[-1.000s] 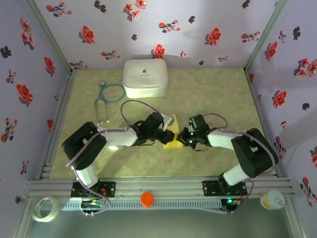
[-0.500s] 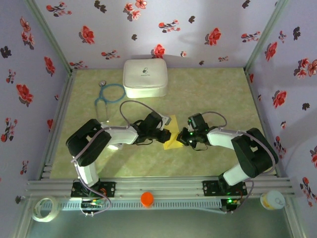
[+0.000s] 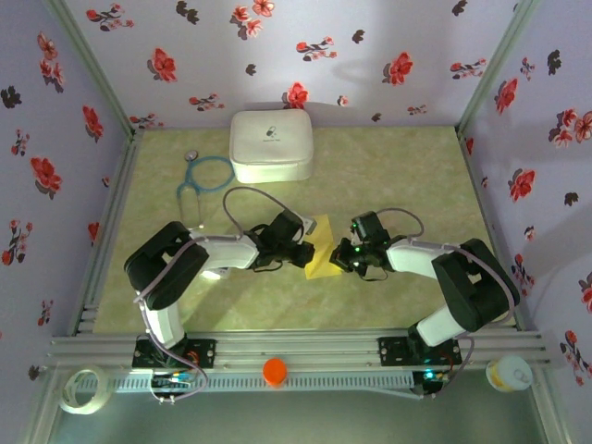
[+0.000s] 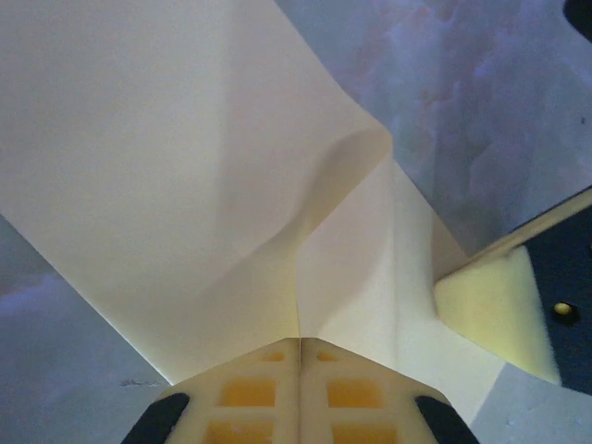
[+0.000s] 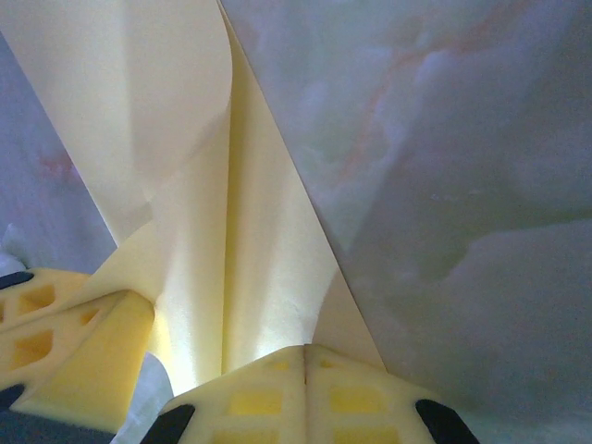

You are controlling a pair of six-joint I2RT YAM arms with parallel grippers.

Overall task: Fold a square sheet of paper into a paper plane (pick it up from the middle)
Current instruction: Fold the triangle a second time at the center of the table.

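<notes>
Paper: the square sheet of paper (image 3: 323, 252) is yellow and sits at the centre of the top view, between the tips of the two arms, over the green marbled desk (image 3: 398, 176). It is bent and creased rather than lying flat.
Left claw: the left claw (image 3: 310, 252) reaches in from the left of the top view. It is closed tight on an edge of the sheet.
Left wrist view: the left claw (image 4: 299, 344) is at the bottom centre, its pads pressed together. The paper (image 4: 176, 176) comes out of the seam between them and spreads to the upper left, with a crease running up from the seam. A yellow pad (image 4: 490, 310) of the other arm touches the sheet at the right edge.
Right claw: the right claw (image 3: 340, 259) comes in from the right of the top view. It is also clamped shut on the sheet.
Right wrist view: the right claw (image 5: 305, 350) is at the bottom centre. The paper (image 5: 176, 139) rises from between its pads in a curled fold towards the upper left. The opposite arm's pads (image 5: 65, 342) show at the lower left, against the sheet.
Upper centre, top view: a white rounded case (image 3: 270, 145) stands well apart from the paper.
Left of the case: a blue stethoscope (image 3: 202, 180) lies on the desk.
</notes>
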